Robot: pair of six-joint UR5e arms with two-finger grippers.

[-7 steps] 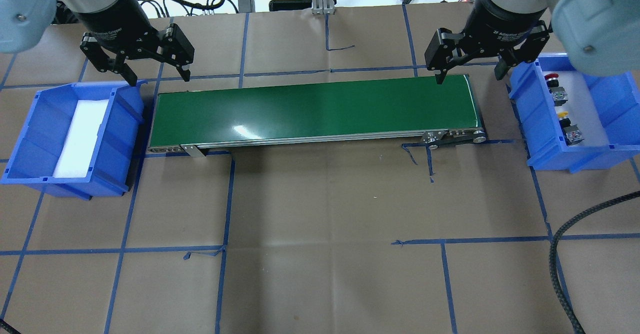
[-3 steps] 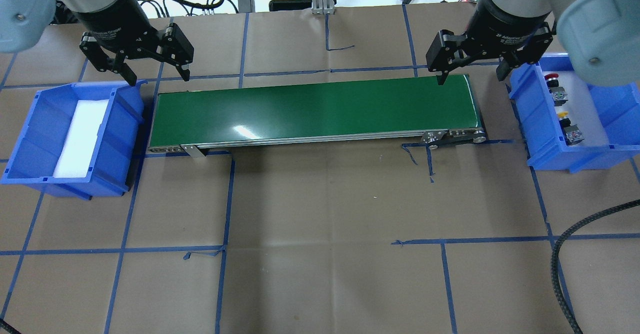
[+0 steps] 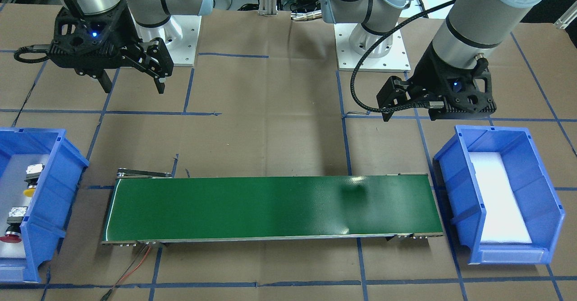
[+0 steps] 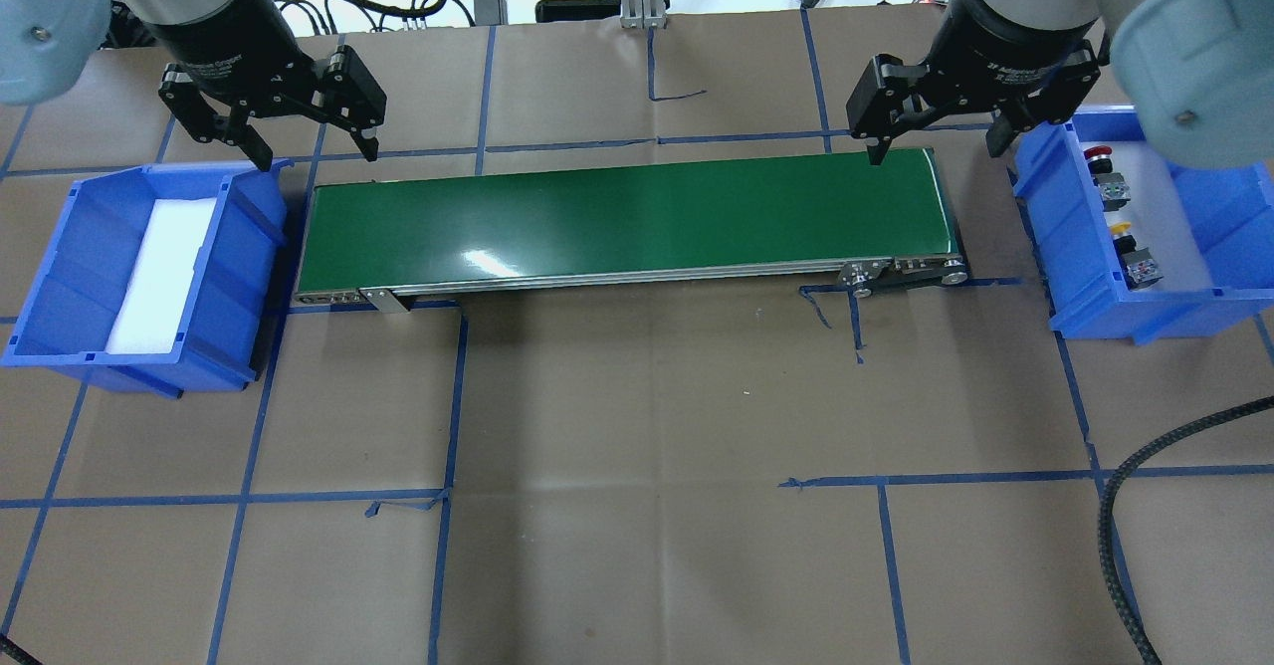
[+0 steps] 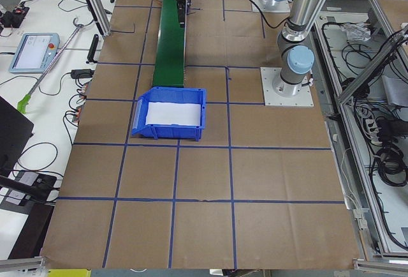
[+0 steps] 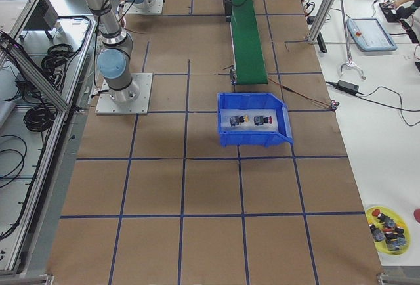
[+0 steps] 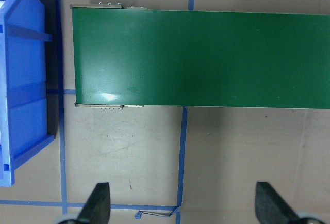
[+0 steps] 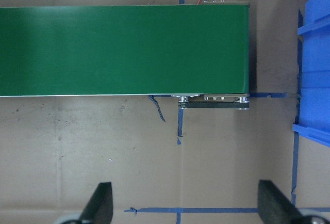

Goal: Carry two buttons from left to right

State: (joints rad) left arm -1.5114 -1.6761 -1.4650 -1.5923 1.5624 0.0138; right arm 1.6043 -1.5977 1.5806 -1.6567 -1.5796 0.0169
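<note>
Both buttons lie in the right bin (image 4: 1055,237), which stands just past the right end of the belt (image 4: 627,222). The red button (image 4: 1105,172) is farther from the robot and the yellow button (image 4: 1130,249) is nearer to it; they are close together but seem not to touch. Each one lies on its side, its long axis running roughly across the length of the belt, with the cap pointing away from the robot. The right gripper (image 4: 934,152) hangs high near the belt's right end, so the buttons are on its outer side, away from the belt, and lower; this arm is clearly the nearer one. The left gripper (image 4: 318,157) hangs near the belt's left end, well apart from them. Both grippers have their fingers spread wide with nothing between them. In the left bin (image 4: 244,247), just past the belt's left end, I see white foam (image 4: 159,277) and no button. From this I judge that the transport is finished and no pick remains; any coming move is probably only a retreat, clear of the bin wall. The belt is smooth, glossy green on a thin metal frame. The bins are hard blue plastic with slanted walls and a soft foam lining. The buttons have round mushroom caps on blocky black-and-grey bodies, so they should roll little. Around the belt the table is covered with brown paper (image 4: 647,396) marked by blue tape (image 4: 457,396).
</note>
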